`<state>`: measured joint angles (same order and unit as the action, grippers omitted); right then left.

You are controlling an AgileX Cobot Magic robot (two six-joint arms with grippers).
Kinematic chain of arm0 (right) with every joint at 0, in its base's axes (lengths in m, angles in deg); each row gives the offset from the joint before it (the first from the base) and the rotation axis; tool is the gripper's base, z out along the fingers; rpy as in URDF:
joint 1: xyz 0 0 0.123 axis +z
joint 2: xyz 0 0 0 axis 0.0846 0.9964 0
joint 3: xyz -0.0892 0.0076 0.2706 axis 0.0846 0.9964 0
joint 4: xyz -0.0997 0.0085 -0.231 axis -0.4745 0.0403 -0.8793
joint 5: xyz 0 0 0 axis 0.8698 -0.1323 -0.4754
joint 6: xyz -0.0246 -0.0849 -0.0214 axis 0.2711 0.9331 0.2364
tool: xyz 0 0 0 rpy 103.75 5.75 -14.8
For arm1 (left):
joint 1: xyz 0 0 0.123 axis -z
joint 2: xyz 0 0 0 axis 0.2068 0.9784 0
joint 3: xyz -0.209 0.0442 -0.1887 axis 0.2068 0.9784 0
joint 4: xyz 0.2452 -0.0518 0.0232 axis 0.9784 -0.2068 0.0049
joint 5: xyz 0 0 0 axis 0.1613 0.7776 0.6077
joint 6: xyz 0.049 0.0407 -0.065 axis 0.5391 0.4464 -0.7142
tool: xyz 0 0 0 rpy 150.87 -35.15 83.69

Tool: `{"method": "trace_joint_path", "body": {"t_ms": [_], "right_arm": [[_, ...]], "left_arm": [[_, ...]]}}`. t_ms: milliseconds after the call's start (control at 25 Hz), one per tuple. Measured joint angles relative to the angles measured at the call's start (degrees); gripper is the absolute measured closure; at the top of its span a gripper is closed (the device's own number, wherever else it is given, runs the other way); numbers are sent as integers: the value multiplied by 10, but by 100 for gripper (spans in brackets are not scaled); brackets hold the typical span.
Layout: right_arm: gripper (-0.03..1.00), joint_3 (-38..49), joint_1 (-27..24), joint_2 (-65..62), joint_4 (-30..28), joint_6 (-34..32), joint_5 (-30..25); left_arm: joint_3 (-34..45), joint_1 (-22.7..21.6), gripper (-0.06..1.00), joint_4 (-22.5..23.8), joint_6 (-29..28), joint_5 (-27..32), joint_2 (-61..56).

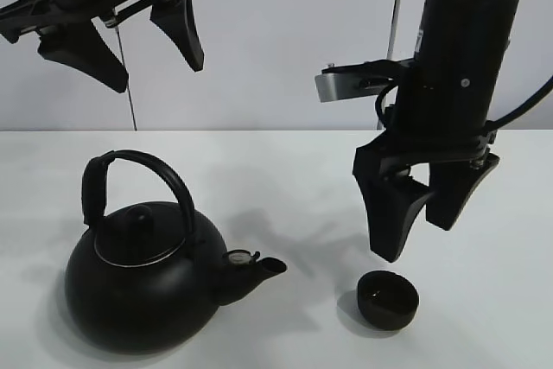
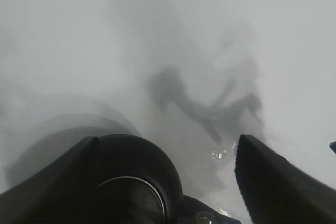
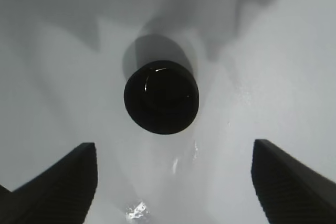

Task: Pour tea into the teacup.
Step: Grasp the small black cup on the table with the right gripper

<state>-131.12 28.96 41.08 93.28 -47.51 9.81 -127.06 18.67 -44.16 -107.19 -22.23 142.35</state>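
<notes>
Teacup (image 1: 389, 300) upright, mouth up; kettle (image 1: 143, 287) spout aims at it. Both jaws wide, empty.

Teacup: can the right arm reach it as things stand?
Probably yes. The right tool hangs open just above the teacup, and the right wrist view shows nothing between them. The kettle stands off to the left, its spout short of the cup.

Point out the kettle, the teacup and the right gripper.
Big round black kettle (image 1: 130, 300), exterior high view: body.
Small matte-black handleless teacup (image 1: 389, 316), exterior high view: outer wall.
Right gripper (image 1: 415, 241), exterior high view: between fingertips.
</notes>
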Motion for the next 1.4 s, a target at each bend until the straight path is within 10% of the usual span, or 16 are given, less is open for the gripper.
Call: {"method": "trace_joint_path", "body": {"t_ms": [1400], "right_arm": [[44, 5, 48, 99, -47, -86, 76]], "left_arm": [[0, 0, 42, 2, 0, 0, 0]]}}
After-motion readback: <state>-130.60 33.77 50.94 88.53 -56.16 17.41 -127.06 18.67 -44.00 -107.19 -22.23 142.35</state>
